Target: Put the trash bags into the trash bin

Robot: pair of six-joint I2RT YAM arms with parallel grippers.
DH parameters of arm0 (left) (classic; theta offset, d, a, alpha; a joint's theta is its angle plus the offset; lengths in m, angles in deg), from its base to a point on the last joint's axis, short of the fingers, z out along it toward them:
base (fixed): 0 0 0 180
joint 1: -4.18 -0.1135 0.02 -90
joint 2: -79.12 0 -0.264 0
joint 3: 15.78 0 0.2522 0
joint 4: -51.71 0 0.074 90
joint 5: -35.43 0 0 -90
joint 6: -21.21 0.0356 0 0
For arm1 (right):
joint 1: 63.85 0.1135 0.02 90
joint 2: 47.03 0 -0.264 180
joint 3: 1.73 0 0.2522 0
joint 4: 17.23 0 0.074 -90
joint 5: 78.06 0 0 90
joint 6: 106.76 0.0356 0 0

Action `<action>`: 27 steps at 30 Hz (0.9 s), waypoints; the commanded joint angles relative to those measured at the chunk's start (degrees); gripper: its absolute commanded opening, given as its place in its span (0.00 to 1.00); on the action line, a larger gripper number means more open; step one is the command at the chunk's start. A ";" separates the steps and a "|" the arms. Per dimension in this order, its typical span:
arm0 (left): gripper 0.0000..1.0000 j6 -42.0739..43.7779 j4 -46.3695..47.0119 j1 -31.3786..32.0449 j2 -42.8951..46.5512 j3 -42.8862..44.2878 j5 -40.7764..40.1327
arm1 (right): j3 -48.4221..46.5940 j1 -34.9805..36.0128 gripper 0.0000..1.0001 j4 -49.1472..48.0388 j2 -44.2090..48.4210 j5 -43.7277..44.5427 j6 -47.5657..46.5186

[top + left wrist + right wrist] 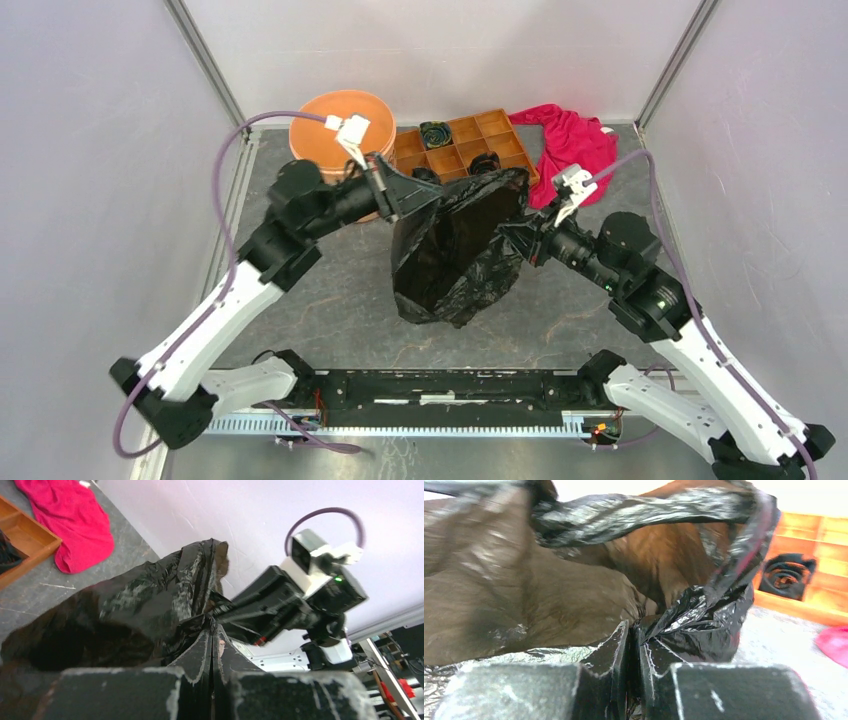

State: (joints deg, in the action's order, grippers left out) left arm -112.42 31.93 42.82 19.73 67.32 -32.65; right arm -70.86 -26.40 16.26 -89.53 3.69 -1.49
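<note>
A large glossy black trash bag (460, 250) hangs between my two grippers above the middle of the table, its mouth pulled open and its lower end resting on the mat. My left gripper (432, 203) is shut on the bag's left rim; the film shows pinched at its fingertips in the left wrist view (212, 622). My right gripper (508, 232) is shut on the right rim, and the open bag (574, 590) fills the right wrist view. The light-orange trash bin (325, 122) stands at the back left, behind my left arm.
A flat orange compartment tray (470, 145) with small black rolls (436, 133) stands at the back centre. A red cloth (575, 140) lies at the back right. Grey walls enclose the table on three sides.
</note>
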 commanded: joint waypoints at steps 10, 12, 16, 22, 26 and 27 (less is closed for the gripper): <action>0.02 -4.11 11.59 2.50 -13.31 1.47 -0.83 | -3.85 0.07 0.19 -14.01 -10.72 -9.78 8.41; 0.02 -2.66 10.54 2.50 -13.31 1.96 -2.78 | -4.50 0.06 0.19 -13.63 -11.11 -7.50 9.38; 0.02 0.00 8.96 2.50 -12.64 2.44 -6.43 | -3.44 -0.03 0.20 -15.97 -10.70 -3.23 12.83; 0.02 -0.01 11.41 2.50 -11.65 -0.04 -9.08 | 1.64 -0.06 0.43 -31.88 -12.03 -10.35 24.01; 0.02 -0.28 11.59 2.54 -12.01 -0.08 -8.32 | 3.04 -0.02 0.71 -34.53 -12.36 -9.17 25.15; 0.02 -0.33 11.72 2.53 -12.05 -0.07 -8.06 | 3.63 -0.04 0.80 -35.02 -12.50 -8.83 25.55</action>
State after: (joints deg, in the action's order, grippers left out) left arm -115.00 40.23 45.20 6.42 67.17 -39.74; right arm -68.65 -26.40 -11.19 -101.77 -4.85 20.30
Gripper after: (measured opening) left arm 0.028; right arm 0.673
